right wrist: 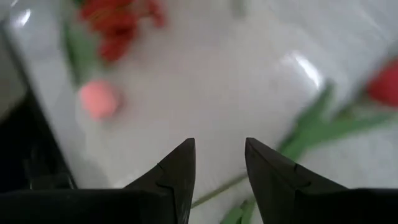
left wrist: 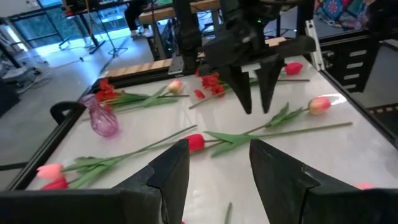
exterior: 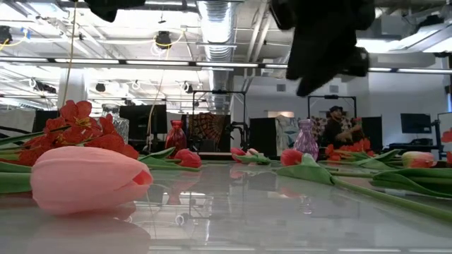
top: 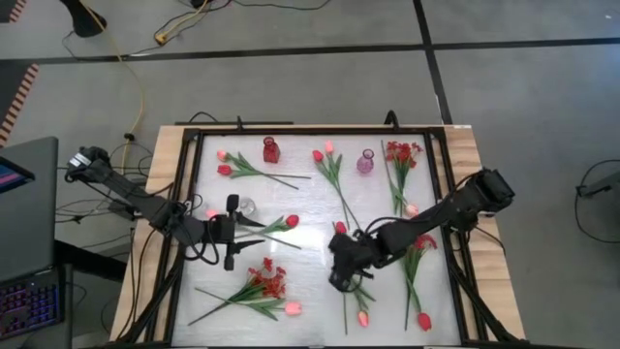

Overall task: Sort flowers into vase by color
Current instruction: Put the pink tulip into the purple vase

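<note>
Flowers [top: 254, 288] lie scattered over the worktop [top: 310, 199], none yet in the red vase [top: 270, 150] or the pink vase [top: 365, 161]. Right claw [top: 336, 278] hangs with fingers parted and empty above a pink-tipped tulip [top: 362, 317]; left claw [top: 231, 231] waits parted and empty beside a red tulip [top: 291, 221]. Best approach, probably: straddle one stem mid-length, clear of neighbouring leaves, before closing.

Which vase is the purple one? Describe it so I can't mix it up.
Look along the far edge of the white table, away from the arms. Two small coloured vases stand there: the purple vase is nearer the right arm's side, beside the red spray. The red vase is darker and toward the left.
</note>
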